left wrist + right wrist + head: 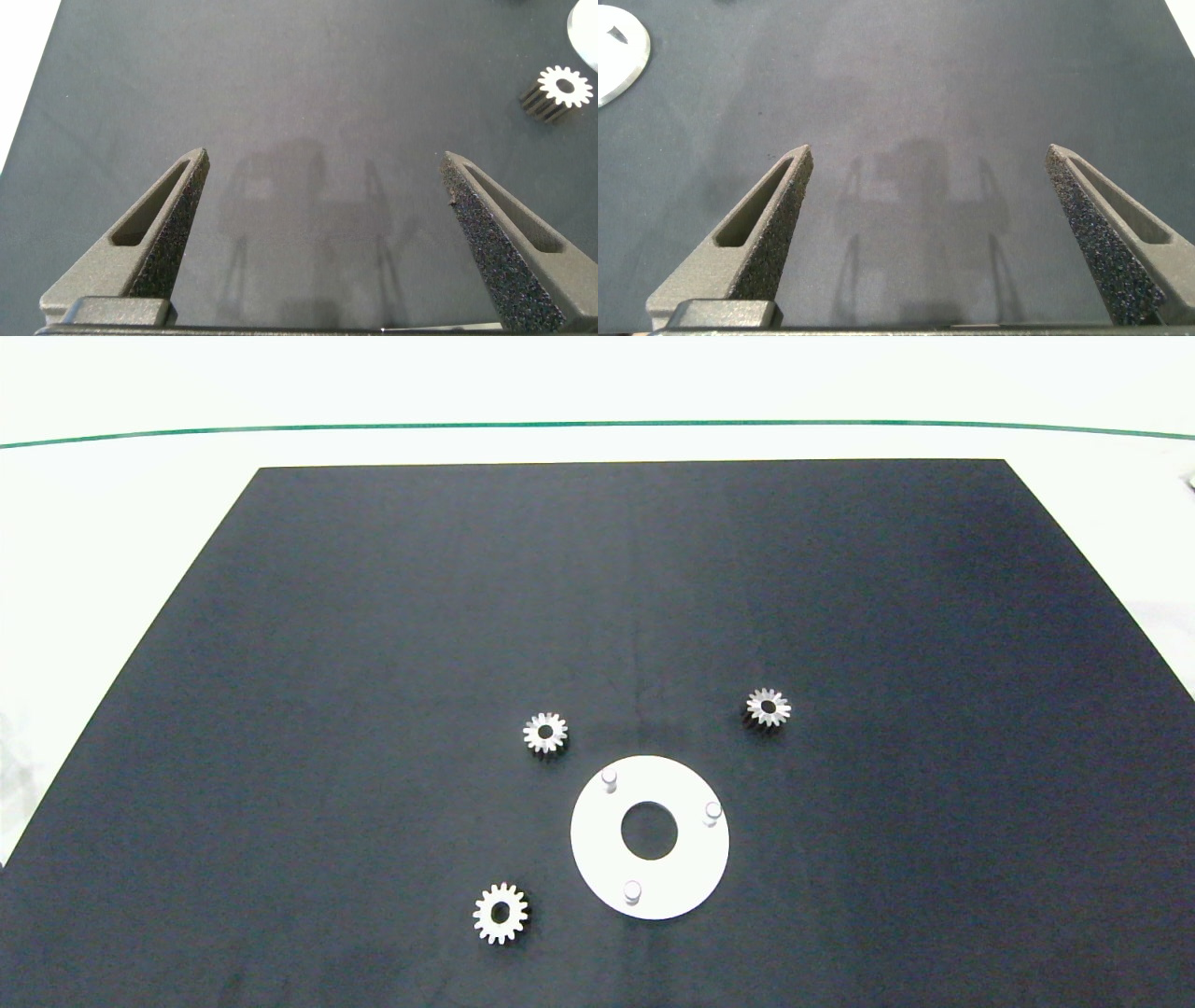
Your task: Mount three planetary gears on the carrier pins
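Note:
Three silver planetary gears lie flat on the black mat around the white disc (691, 882): one (545, 734) off its far left, one (767, 707) off its far right, one (500, 913) at its near left. That near-left gear (559, 91) also shows in the left wrist view. Three white carrier pins (610, 777) (712, 812) (632, 892) stand bare on the disc. My left gripper (322, 168) hangs open over bare mat, away from the gear. My right gripper (926, 159) is open over bare mat too, with the disc's edge (618, 56) off to one side. Neither arm appears in the head view.
The black mat (373, 616) covers most of a white table (112, 523). A green line (597, 425) runs across the table beyond the mat.

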You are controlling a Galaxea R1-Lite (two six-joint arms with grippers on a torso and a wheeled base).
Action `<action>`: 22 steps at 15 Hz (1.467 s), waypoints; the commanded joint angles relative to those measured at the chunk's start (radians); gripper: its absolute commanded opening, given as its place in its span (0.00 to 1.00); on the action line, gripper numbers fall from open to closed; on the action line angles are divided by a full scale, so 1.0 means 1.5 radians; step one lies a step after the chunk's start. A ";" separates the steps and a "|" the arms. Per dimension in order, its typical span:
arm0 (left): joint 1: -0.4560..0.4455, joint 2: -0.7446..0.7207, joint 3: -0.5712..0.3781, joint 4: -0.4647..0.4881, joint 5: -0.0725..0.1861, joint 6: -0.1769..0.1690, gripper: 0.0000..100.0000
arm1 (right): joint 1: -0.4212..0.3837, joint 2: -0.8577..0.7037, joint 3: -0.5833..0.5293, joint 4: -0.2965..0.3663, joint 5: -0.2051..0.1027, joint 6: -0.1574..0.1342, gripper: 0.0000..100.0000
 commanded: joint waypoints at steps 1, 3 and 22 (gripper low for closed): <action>0.000 0.001 0.000 0.000 0.000 0.000 1.00 | 0.000 0.001 0.000 0.000 0.000 0.001 1.00; 0.000 0.001 0.000 0.000 0.000 0.000 1.00 | 0.000 0.001 0.000 0.000 0.000 -0.001 1.00; 0.035 0.677 -0.728 0.381 0.011 0.100 1.00 | 0.118 0.792 -0.586 0.041 0.032 -0.093 1.00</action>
